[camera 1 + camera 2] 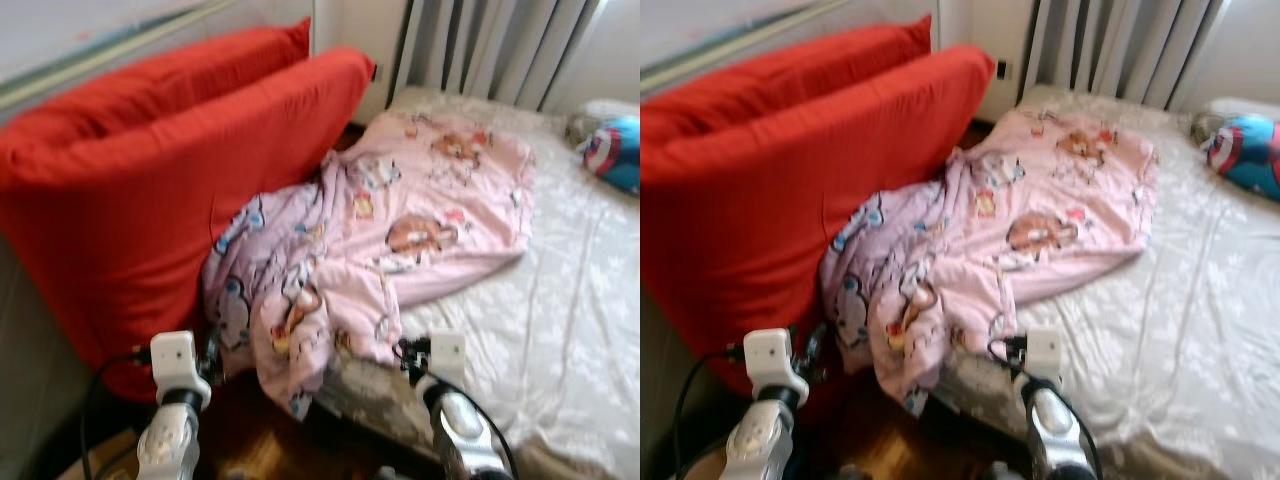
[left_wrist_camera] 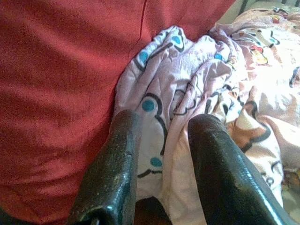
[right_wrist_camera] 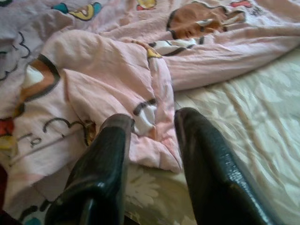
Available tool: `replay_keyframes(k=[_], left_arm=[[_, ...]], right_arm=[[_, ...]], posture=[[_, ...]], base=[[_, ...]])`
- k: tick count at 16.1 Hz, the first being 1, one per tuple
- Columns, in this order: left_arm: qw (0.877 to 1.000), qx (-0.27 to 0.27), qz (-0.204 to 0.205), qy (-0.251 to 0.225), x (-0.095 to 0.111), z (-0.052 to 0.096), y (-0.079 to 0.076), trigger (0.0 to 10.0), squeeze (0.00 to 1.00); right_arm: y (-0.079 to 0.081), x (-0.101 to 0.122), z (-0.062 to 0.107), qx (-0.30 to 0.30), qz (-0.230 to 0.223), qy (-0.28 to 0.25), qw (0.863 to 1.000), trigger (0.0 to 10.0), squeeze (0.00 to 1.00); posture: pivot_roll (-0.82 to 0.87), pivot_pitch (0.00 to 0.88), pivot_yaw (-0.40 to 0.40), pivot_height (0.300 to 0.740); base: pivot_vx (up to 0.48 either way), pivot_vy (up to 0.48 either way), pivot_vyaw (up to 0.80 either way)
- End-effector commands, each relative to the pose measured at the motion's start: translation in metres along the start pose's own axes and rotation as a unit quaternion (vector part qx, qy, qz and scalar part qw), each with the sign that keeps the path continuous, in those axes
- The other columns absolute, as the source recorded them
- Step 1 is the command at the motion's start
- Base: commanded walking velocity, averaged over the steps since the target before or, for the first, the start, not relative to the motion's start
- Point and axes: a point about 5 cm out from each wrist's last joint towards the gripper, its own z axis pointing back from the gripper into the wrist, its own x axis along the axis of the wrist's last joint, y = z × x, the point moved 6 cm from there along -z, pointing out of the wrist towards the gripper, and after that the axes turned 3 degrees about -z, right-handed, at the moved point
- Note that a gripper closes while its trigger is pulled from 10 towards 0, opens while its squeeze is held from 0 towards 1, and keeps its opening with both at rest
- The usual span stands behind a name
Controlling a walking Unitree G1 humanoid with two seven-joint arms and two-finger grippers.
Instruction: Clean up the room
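Note:
A pink cartoon-print blanket point(image 1: 380, 230) lies crumpled across the bed's near-left corner, and its lower part hangs over the edge toward the floor. My left gripper point(image 2: 161, 119) is open, its tips at the blanket's hanging fold beside the red cushion point(image 2: 56, 84). My right gripper point(image 3: 152, 117) is open too, its tips just short of the blanket's edge point(image 3: 140, 136) where it meets the sheet. Both silver wrists point(image 1: 180, 370) point(image 1: 440, 375) reach up from the bottom of the head views.
Two large red cushions point(image 1: 190, 160) lean against the wall on the left, touching the blanket. The bed's pale patterned sheet point(image 1: 560, 320) stretches to the right. A blue and red toy point(image 1: 615, 150) lies at the far right. Grey curtains point(image 1: 490, 45) hang behind.

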Motion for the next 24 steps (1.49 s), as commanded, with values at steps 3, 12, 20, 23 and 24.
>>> replay_keyframes(k=[3, 12, 20, 23, 24], left_arm=[[1.0, -0.001, 0.0, 0.007, -0.002, 0.001, -0.001, 10.0, 0.0], [1.0, -0.005, -0.002, 0.018, -0.004, -0.001, -0.003, 10.0, 0.0], [1.0, -0.008, -0.003, 0.014, 0.0, -0.005, -0.004, 10.0, 0.0], [1.0, -0.006, -0.001, 0.013, 0.001, -0.005, -0.003, 10.0, 0.0], [1.0, -0.006, -0.001, 0.012, 0.002, -0.006, -0.003, 10.0, 0.0]], right_arm=[[0.003, -0.002, 0.0, 0.003, 0.002, 0.002, 1.0, 10.0, 0.0], [0.01, -0.003, 0.0, 0.018, 0.006, 0.007, 1.0, 10.0, 0.0], [0.02, -0.004, -0.001, 0.037, 0.02, 0.009, 0.999, 10.0, 0.0], [0.02, -0.006, -0.001, 0.039, 0.015, 0.013, 0.999, 10.0, 0.0], [0.021, -0.006, 0.0, 0.042, 0.017, 0.014, 0.999, 10.0, 0.0]], posture=[[-0.05, 0.082, -0.045, 0.651], [-0.04, 0.05, -0.05, 0.651], [-0.04, 0.044, -0.045, 0.651], [-0.04, 0.052, -0.045, 0.651], [-0.04, 0.053, -0.045, 0.651]], base=[[0.0, 0.0, 0.0], [0.028, 0.0, 0.0], [0.313, 0.0, 0.27], [0.326, 0.0, 0.18], [0.326, 0.0, 0.0]])
